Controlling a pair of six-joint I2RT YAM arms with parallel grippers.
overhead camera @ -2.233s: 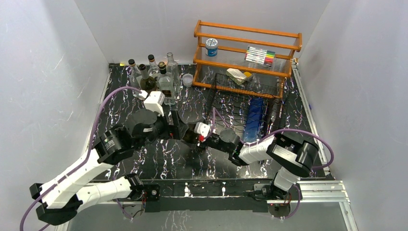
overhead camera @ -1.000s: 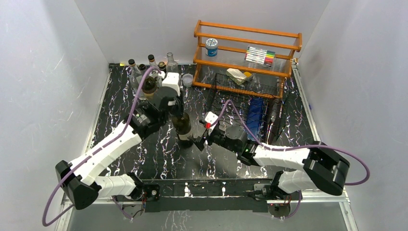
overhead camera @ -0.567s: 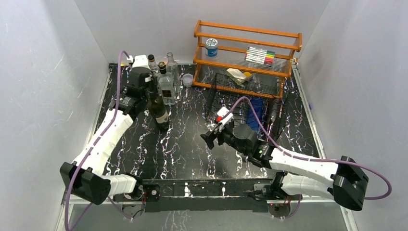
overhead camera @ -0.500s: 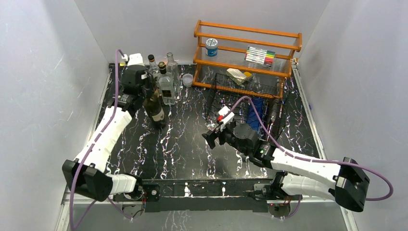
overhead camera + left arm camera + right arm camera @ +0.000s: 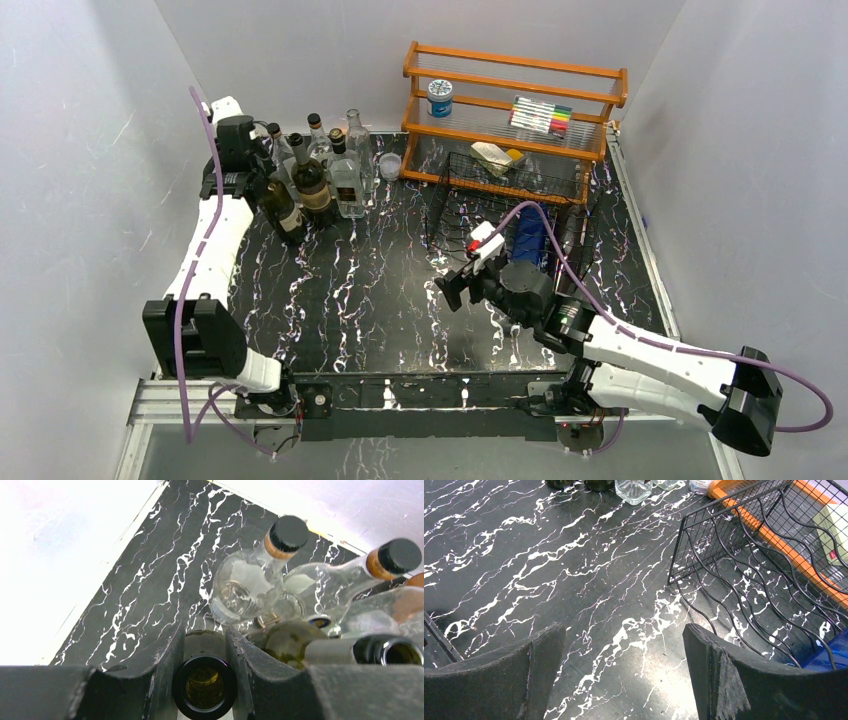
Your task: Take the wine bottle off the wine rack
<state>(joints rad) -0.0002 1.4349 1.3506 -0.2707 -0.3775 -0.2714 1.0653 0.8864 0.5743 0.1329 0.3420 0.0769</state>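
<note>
Your left gripper (image 5: 204,636) is clenched on the neck of the wine bottle (image 5: 204,686). Its open mouth sits right between the fingers (image 5: 162,665) and faces straight up at the wrist camera, so the long axis runs vertical, base down toward the table (image 5: 150,580). Just past the jaws and to their right, a green bottle (image 5: 287,640) stands close against it. Farther out, a clear bottle (image 5: 240,585) with a black cap stands upright, with another like it alongside.

Your right gripper (image 5: 624,645) is released — jaws spread wide above the marbled table. Ahead of those jaws and to their right is the wine rack (image 5: 749,575), well apart from the bottle you hold. A blue bottle (image 5: 831,655) lies in one of its slots, off the right fingertip. Beyond the rack runs the orange shelf (image 5: 774,537).
</note>
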